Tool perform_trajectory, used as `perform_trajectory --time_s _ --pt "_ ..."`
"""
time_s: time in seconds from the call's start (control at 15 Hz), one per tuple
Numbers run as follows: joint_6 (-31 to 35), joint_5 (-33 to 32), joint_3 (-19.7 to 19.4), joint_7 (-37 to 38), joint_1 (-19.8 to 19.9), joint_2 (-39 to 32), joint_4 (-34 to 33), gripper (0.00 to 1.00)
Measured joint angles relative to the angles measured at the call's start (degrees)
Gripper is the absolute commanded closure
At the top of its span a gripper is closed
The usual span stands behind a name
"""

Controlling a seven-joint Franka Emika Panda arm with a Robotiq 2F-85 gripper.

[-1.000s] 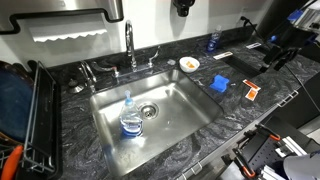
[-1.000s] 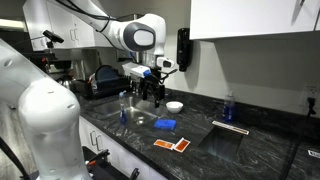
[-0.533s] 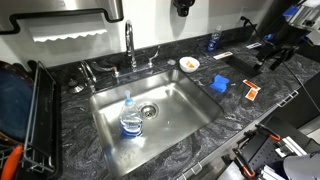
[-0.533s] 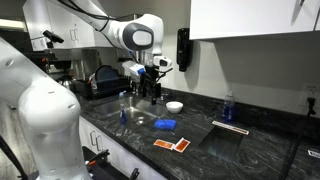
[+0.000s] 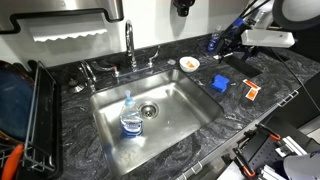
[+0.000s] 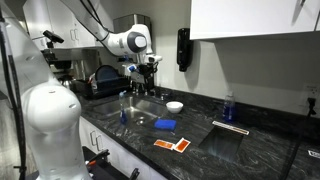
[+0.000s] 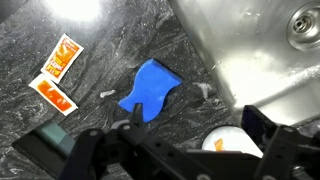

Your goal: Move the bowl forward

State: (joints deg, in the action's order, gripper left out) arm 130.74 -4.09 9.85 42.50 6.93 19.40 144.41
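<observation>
Pincer [image 7: 190, 125], jaws spread, hangs over counter [image 7: 100, 40] near bowl [image 7: 226, 146] and sponge [image 7: 150, 90].

Single arm [image 6: 128, 42] observed in both exterior views [image 5: 290, 12]: white links raised and bent at the elbow, forearm reaching outward, wrist [image 6: 150, 63] turned so the tool points downward. The dark gripper [image 6: 141, 88] hangs below the wrist, held in the air and touching nothing, and in an exterior view [image 5: 229, 46] it sits at the low end of the reaching forearm. In the wrist view the gripper [image 7: 180, 150] enters from the bottom edge with its two black fingers [image 7: 268, 140] set wide apart, jaws spread and gripping nothing.
</observation>
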Motion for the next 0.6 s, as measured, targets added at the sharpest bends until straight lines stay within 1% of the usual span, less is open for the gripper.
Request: perform_trajectory --time_s 0.13,0.2,0.4,0.6 --pt "-0.01 -2.51 -0.22 5.25 0.27 -4.05 -3.05 0.00" --pt "0.17 -2.56 -1.31 6.24 0.34 -5.97 -4.24 0.00" --pt "3.03 -1.85 -6.61 6.38 0.64 -11.93 -6.71 0.00" --pt "6.78 1.75 -11.04 4.71 0.77 -18.01 -9.19 0.00"
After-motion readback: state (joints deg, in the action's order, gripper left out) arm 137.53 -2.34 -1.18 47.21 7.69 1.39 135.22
